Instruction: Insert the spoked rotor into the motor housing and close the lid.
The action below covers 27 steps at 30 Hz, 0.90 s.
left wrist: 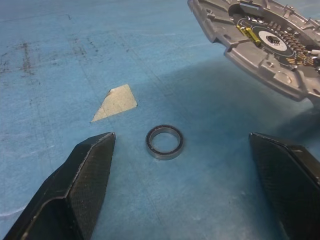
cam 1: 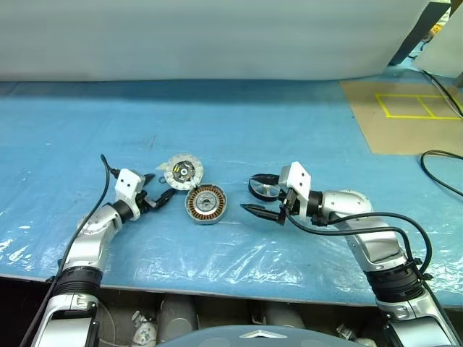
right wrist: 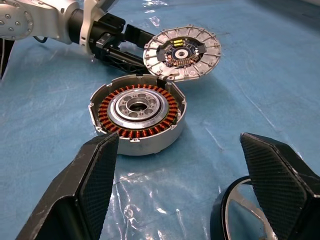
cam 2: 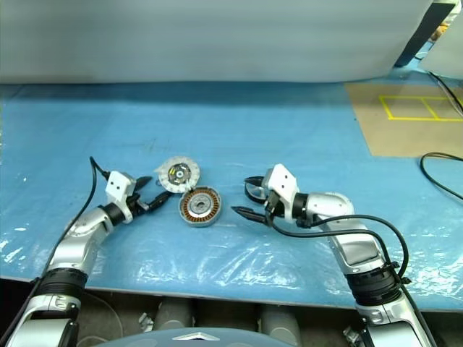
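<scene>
Both arms are reaching inward over the blue counter (cam 1: pixel 304 108), claws released and grasping nothing; the left claw (cam 1: pixel 160 189) is hovering just beside the lid (cam 1: pixel 183 172), which is leaning ribbed face up against the motor housing (cam 1: pixel 206 204); a small metal ring (left wrist: pixel 164 142) is lying between its fingers (left wrist: pixel 80 180); the right claw (cam 1: pixel 260 195) is pointing at the housing, the spoked rotor (cam 1: pixel 262 189) lying close by its far finger.

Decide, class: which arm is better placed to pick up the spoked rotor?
The right. Its open right gripper sits beside the spoked rotor, while the left gripper is across the motor housing, near the lid.
</scene>
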Tool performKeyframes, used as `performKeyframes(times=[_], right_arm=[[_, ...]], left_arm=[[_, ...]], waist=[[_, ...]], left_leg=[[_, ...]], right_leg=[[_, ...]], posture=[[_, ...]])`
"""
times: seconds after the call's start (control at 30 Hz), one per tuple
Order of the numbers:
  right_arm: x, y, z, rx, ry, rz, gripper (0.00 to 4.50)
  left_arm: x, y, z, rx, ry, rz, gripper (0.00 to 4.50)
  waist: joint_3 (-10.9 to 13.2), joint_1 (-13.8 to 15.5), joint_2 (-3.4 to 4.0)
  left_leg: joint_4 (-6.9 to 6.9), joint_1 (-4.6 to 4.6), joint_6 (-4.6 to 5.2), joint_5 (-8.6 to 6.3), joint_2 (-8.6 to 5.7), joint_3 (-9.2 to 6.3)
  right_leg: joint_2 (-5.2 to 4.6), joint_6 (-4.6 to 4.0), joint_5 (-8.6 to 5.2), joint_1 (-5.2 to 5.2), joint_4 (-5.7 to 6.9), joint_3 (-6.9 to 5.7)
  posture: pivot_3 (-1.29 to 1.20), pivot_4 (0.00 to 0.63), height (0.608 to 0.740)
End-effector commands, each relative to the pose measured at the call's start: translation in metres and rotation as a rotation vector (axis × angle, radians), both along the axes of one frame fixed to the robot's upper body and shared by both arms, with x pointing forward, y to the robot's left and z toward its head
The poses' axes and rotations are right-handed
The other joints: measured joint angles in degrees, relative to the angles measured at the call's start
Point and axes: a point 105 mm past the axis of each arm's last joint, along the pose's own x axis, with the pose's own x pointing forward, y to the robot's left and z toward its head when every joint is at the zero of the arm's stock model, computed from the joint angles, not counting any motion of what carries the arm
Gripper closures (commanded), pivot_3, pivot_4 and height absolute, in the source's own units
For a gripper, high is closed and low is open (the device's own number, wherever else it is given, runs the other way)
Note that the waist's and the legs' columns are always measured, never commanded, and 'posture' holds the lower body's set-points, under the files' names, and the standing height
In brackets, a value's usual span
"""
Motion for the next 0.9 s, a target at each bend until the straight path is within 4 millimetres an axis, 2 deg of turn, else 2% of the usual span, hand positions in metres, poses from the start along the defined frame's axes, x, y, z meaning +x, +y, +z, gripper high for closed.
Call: performKeyframes(times=[0.03,0.17,0.27,0.57,0.6,0.73,0.9], right_arm=[[-0.003,0.004,0.010,0.022,-0.024,0.030,0.42],[-0.003,0.003,0.010,0.018,-0.023,0.030,0.42],[-0.002,0.003,0.010,0.018,-0.025,0.029,0.38],[0.001,0.005,0.013,0.020,-0.035,0.032,0.38],[0.002,0.004,0.013,0.018,-0.036,0.032,0.38],[0.003,0.004,0.013,0.020,-0.039,0.031,0.38],[0.001,0.007,0.013,0.044,-0.031,0.053,0.38]], left_arm=[[0.003,0.000,-0.001,-0.005,-0.010,0.004,0.00],[0.003,0.002,-0.007,-0.004,0.004,0.008,0.00],[0.002,0.006,-0.013,-0.001,0.024,0.011,0.61],[-0.002,0.017,-0.023,0.010,0.036,0.031,3.71],[-0.003,0.018,-0.023,0.011,0.037,0.029,3.86],[-0.008,0.023,-0.016,0.001,0.008,0.030,3.86],[-0.028,0.029,0.020,-0.088,-0.126,-0.001,3.86]], waist=[[0.00,0.02,0.00],[-0.01,0.06,0.01],[-0.02,0.07,0.03],[-0.06,-0.07,0.11],[-0.07,-0.10,0.11],[-0.07,-0.33,0.11],[-0.04,-0.62,0.06]], left_leg=[[0.00,0.00,0.00,0.00,0.00,0.00],[0.00,0.03,0.00,0.00,-0.01,-0.01],[0.01,0.06,0.01,0.00,-0.01,-0.01],[-0.04,0.08,0.01,0.00,-0.04,0.01],[-0.07,0.11,0.01,0.00,-0.05,0.01],[-0.14,0.13,0.01,0.00,-0.05,0.02],[-0.35,0.03,-0.01,0.00,-0.06,0.06]], right_leg=[[0.00,0.00,0.00,0.01,0.00,0.00],[-0.01,-0.08,-0.05,0.06,0.00,0.00],[-0.01,-0.12,-0.07,0.09,0.00,0.01],[-0.01,-0.15,-0.10,0.19,0.01,0.10],[0.00,-0.15,-0.10,0.20,0.01,0.12],[0.00,-0.15,-0.11,0.19,-0.01,0.14],[0.09,-0.12,-0.09,0.00,-0.22,0.26]], posture=[[0.00,0.150,0.740],[0.00,0.150,0.740],[0.00,0.150,0.740],[0.00,0.150,0.740],[0.00,0.150,0.740],[0.00,0.150,0.740],[0.00,0.150,0.740]])
